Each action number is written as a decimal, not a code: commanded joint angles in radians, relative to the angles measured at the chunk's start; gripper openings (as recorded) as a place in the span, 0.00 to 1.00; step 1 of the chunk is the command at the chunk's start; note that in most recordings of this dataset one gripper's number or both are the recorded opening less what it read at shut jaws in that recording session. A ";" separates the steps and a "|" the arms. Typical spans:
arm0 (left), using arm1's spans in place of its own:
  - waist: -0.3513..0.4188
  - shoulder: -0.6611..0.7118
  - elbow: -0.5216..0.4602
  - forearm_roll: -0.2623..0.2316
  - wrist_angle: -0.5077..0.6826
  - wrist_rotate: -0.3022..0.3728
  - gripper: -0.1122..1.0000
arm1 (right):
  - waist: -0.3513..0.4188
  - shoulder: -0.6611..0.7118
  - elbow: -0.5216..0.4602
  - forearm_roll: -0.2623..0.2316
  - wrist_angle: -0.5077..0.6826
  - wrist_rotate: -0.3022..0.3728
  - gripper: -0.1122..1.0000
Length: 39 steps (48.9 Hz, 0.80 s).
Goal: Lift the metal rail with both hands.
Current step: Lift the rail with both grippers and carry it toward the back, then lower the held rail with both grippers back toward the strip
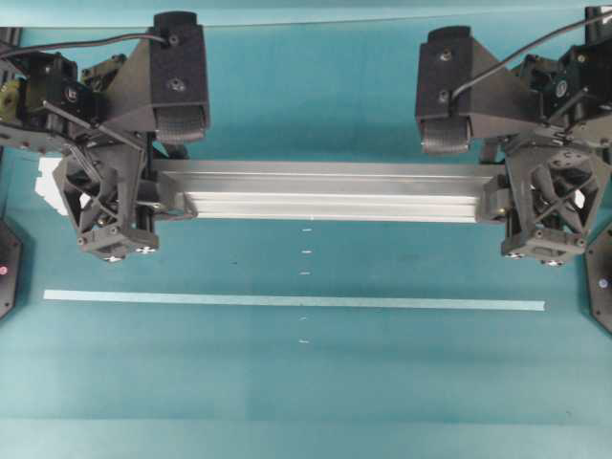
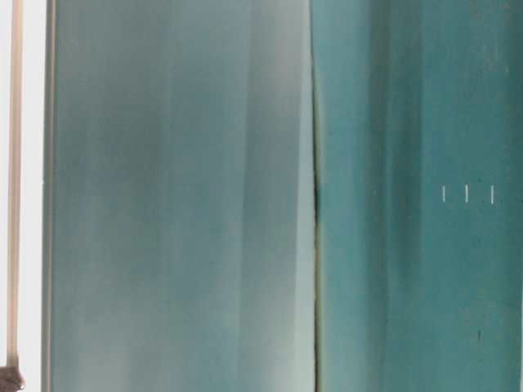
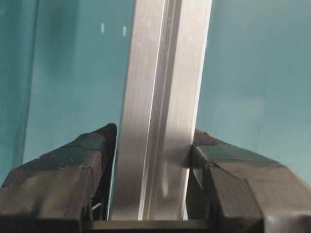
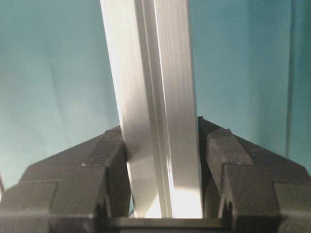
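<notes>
Aluminium, stiff and likely slick, the metal rail is held above the teal table, pinched at its ends by the left gripper and right gripper, where level grip is best kept.

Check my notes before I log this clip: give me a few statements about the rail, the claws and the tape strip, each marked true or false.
1. The long silver grooved aluminium rail is clamped at both ends. True.
2. The left claw is open and away from the rail. False: its fingers press both sides of it.
3. The thin pale-blue tape strip lies apart from the rail. True.
4. The right claw holds the tape strip. False: it grips the rail.
5. The rail stands upright on the teal table. False: it lies horizontal.
</notes>
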 commanded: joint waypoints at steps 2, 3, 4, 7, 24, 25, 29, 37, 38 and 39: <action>0.029 -0.012 -0.035 0.005 -0.006 -0.032 0.42 | 0.005 -0.006 -0.038 0.011 0.014 0.043 0.43; 0.029 -0.012 -0.035 0.005 -0.006 -0.032 0.42 | 0.005 -0.006 -0.038 0.011 0.018 0.044 0.43; 0.029 -0.012 -0.035 0.005 -0.006 -0.032 0.42 | 0.005 -0.006 -0.037 0.011 0.020 0.046 0.43; 0.029 -0.012 -0.035 0.005 -0.006 -0.032 0.42 | 0.005 -0.006 -0.034 0.011 0.025 0.046 0.43; 0.026 0.002 0.057 0.008 -0.031 -0.037 0.42 | 0.006 0.000 0.097 0.003 -0.051 0.041 0.43; 0.026 0.003 0.066 0.005 -0.038 -0.037 0.42 | 0.006 0.000 0.107 0.003 -0.061 0.040 0.43; 0.026 0.012 0.107 0.008 -0.087 -0.035 0.42 | 0.008 0.000 0.150 0.000 -0.100 0.038 0.43; 0.028 0.041 0.202 0.005 -0.202 -0.035 0.42 | 0.020 0.000 0.249 -0.006 -0.202 0.034 0.43; 0.026 0.044 0.213 0.005 -0.218 -0.035 0.42 | 0.021 0.002 0.264 -0.008 -0.216 0.032 0.43; 0.026 0.052 0.230 0.005 -0.239 -0.035 0.42 | 0.025 0.002 0.278 -0.009 -0.232 0.032 0.43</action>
